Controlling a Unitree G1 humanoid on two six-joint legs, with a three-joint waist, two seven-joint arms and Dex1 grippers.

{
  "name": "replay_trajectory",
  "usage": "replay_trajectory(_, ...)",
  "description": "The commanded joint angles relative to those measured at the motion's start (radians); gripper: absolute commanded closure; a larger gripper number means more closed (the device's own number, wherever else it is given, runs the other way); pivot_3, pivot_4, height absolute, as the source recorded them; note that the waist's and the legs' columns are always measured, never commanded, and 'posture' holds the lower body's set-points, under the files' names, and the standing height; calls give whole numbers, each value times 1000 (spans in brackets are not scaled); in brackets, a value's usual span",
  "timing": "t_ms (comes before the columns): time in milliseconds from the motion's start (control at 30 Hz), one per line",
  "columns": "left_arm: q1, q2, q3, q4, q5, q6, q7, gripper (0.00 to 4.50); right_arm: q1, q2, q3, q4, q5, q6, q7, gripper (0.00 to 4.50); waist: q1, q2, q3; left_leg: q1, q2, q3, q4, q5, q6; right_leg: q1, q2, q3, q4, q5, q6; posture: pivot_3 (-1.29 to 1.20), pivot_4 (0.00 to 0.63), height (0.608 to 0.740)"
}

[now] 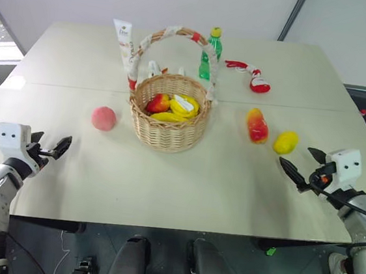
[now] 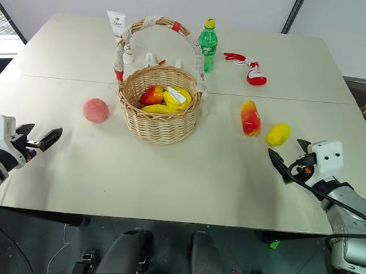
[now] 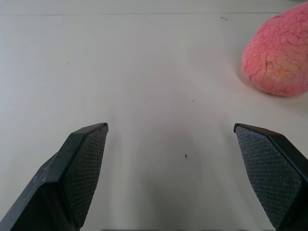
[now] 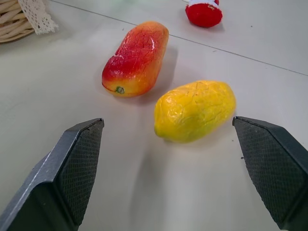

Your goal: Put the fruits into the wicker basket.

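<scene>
The wicker basket (image 1: 167, 134) stands mid-table with red and yellow toy fruits inside it. To its left a pink peach (image 1: 104, 118) lies on the table. An oblong red-orange mango (image 1: 257, 125) and a yellow lemon (image 1: 286, 142) lie to the basket's right. My left gripper (image 1: 51, 144) hovers open near the table's front left, short of the peach (image 3: 276, 55), nothing between its fingers. My right gripper (image 1: 297, 158) is open at the front right, pointing at the lemon (image 4: 195, 110), with the mango (image 4: 137, 57) just beyond. It holds nothing.
A green bottle (image 1: 211, 53) and a white tube (image 1: 123, 42) stand behind the basket. A red-and-white toy (image 1: 255, 77) lies at the back right. The table's front edge (image 1: 173, 226) runs just below both grippers.
</scene>
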Motion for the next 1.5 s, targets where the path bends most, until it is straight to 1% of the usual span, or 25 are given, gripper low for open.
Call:
replay_trajectory(33,-2,2,29,-41,-18,-13,5,0,-12,-7,-14,0,0,-29,5,33,0,0,0,0,0,0,0,0,0,0,0,0,0,0,0,0,150,740)
replay_trajectory(233,-6,-3,27,-63,-21,5,21,0,-27,-7,-26,-7,13,-31,-1,33,0,0,0,0,0,0,0,0,0,0,0,0,0,0,0,0,150,740)
replay_trajectory(333,-22,-1,25,-109,-43,36,21,0,-44,-7,-40,-40,42,-6,-9,33,-1,0,0,0,0,0,0,0,0,0,0,0,0,0,0,0,150,740)
replay_trajectory(433,-62,15,10,-170,-82,88,17,0,-82,-17,-31,-102,82,35,-7,33,1,0,0,0,0,0,0,0,0,0,0,0,0,0,0,0,150,740)
replay_trajectory(567,-120,46,-67,-219,-50,156,23,0,-114,-19,-4,-242,187,146,4,33,0,0,0,0,0,-1,0,0,0,0,0,0,0,0,0,0,150,740)
replay_trajectory(633,-167,58,-107,-223,-38,195,37,0,-105,-26,54,-341,233,205,28,33,0,0,0,0,0,-1,0,0,0,0,1,0,0,0,0,0,150,740)
replay_trajectory(733,-248,78,-196,-202,18,238,53,0,-114,-17,202,-459,225,250,31,33,0,0,0,0,0,-1,0,0,0,0,1,0,0,0,0,0,150,740)
replay_trajectory(833,-322,69,-249,-164,54,274,76,0,-151,14,292,-494,211,268,7,33,-1,0,0,0,-1,-1,0,0,0,0,1,-1,0,0,0,0,150,740)
replay_trajectory(900,-384,59,-295,-126,82,321,99,0,-182,38,360,-492,175,262,-6,33,0,0,0,0,-1,-1,1,0,0,0,1,-1,0,0,0,0,150,740)
replay_trajectory(1067,-468,52,-380,-55,137,387,105,0,-221,81,461,-483,130,242,-3,33,-1,0,0,-1,-2,-2,1,0,0,0,2,-1,0,0,0,0,150,740)
replay_trajectory(1333,-501,48,-411,-1,162,442,87,0,-252,115,524,-462,90,208,12,33,-1,0,0,-1,-2,-2,1,0,0,-1,2,-1,0,0,0,0,150,740)
replay_trajectory(1433,-502,40,-408,10,172,421,80,847,-278,125,540,-450,73,199,23,0,0,0,0,-1,-2,-2,1,0,0,-1,1,-1,0,0,0,0,150,740)
replay_trajectory(1467,-504,40,-407,13,176,418,80,1252,-286,127,542,-447,71,197,26,0,1,0,0,-1,-2,-2,1,0,0,-1,1,-1,0,0,0,0,150,740)
replay_trajectory(1500,-506,41,-407,15,179,418,80,1803,-292,128,543,-444,70,197,29,0,1,0,0,-1,-2,-2,1,0,0,-1,1,-1,0,0,0,0,150,740)
